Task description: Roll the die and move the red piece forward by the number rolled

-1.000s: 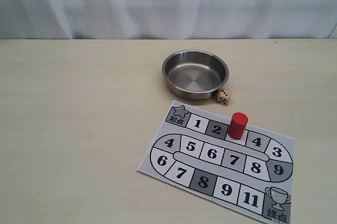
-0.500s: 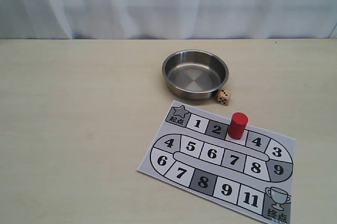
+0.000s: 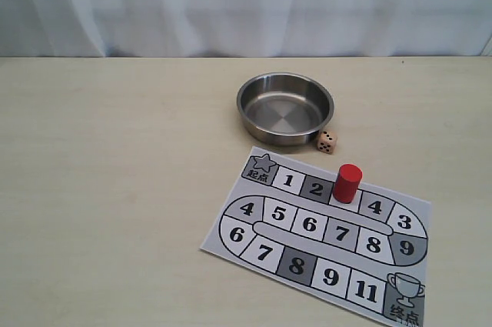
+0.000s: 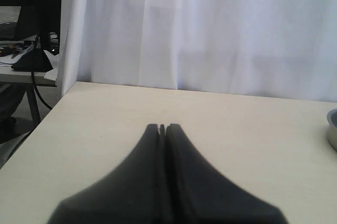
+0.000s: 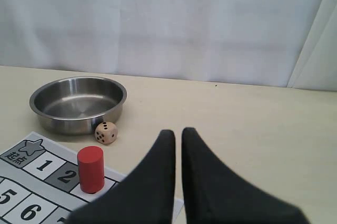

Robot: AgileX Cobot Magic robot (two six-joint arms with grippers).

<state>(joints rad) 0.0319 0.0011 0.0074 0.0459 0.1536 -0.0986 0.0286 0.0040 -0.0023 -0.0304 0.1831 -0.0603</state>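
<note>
The die [image 3: 327, 141] is a small beige cube lying on the table, right against the outer wall of the steel bowl [image 3: 285, 78]. On the printed board [image 3: 265, 230] the red piece [image 3: 347, 183] stands upright on the square between 2 and 4. The right wrist view shows the die [image 5: 106, 133], the red piece [image 5: 90, 168] and my right gripper [image 5: 178, 132], its fingers almost together with only a thin slit and nothing between them. It hangs apart from both, beside the board's edge. My left gripper [image 4: 162, 127] is shut and empty over bare table. Neither gripper appears in the exterior view.
The steel bowl [image 5: 78, 81] holds nothing. A white curtain hangs behind the table's far edge. The left wrist view shows the table's side edge, with a desk and cables [image 4: 26, 55] beyond it, and a sliver of the bowl [image 4: 333, 129].
</note>
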